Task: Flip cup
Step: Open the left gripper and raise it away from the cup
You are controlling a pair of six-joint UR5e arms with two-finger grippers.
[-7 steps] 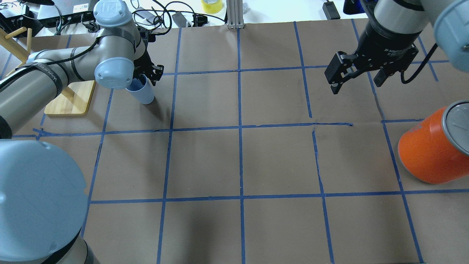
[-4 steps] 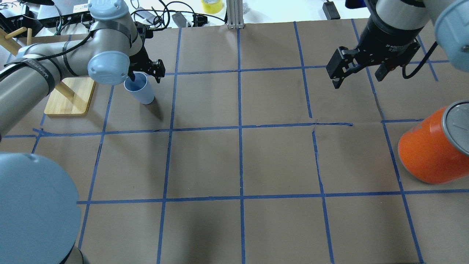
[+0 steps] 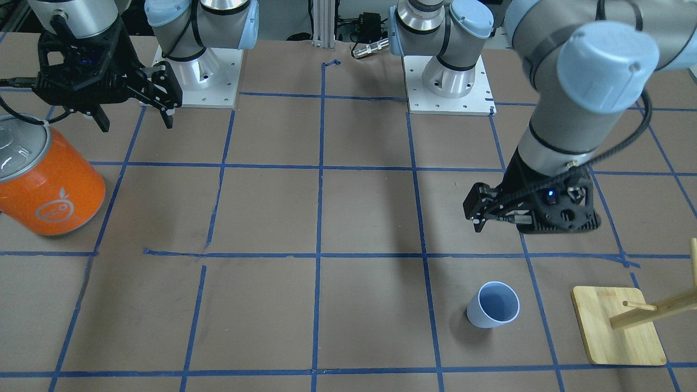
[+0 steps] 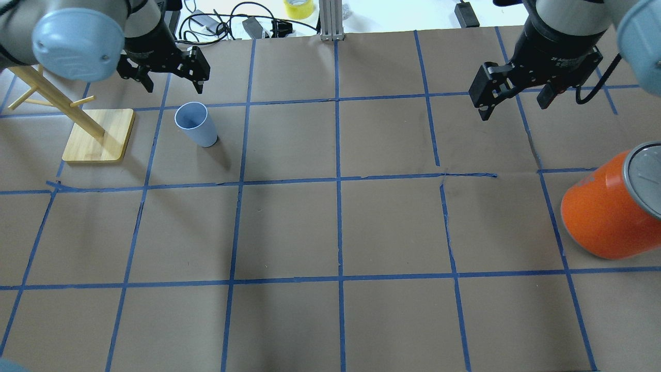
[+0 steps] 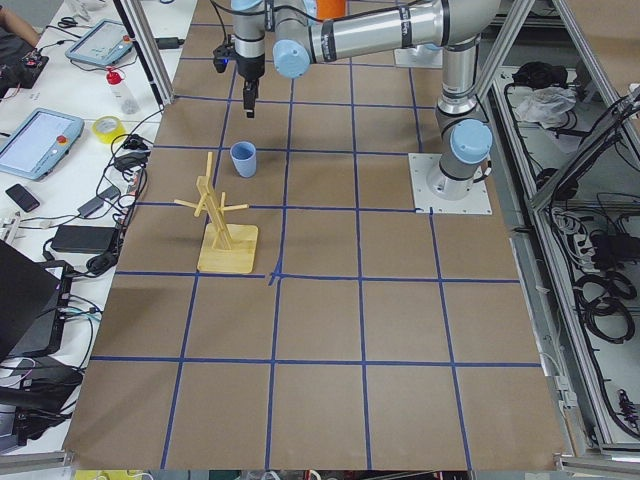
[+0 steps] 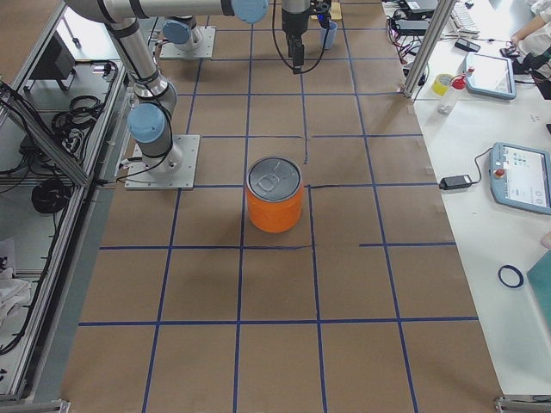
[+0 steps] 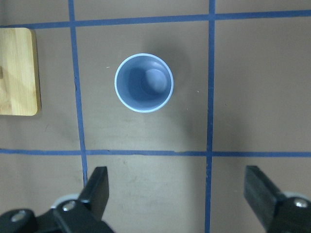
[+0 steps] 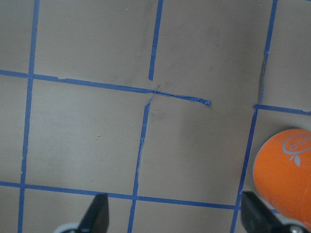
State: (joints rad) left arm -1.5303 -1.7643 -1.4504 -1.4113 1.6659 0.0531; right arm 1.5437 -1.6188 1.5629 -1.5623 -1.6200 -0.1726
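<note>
The pale lavender-blue cup [image 4: 195, 124] stands upright, mouth up, on the brown paper at the far left. It also shows in the front-facing view [image 3: 493, 305] and in the left wrist view [image 7: 144, 82], where I look straight into it. My left gripper [image 4: 174, 83] is open and empty, raised above the table just beyond the cup and apart from it; its fingers [image 7: 99, 182] frame the bottom of the wrist view. My right gripper [image 4: 513, 106] is open and empty, raised at the far right [image 3: 136, 121].
A big orange can [image 4: 609, 206] with a silver lid stands at the right edge, also in the front-facing view [image 3: 46, 185] and the right wrist view [image 8: 286, 160]. A wooden peg stand [image 4: 98, 137] sits left of the cup. Blue tape lines grid the table.
My left gripper has let go of the cup and pulled up and away towards the far edge. The cup went from upright between the jaws to standing free. The right gripper shifted slightly.
</note>
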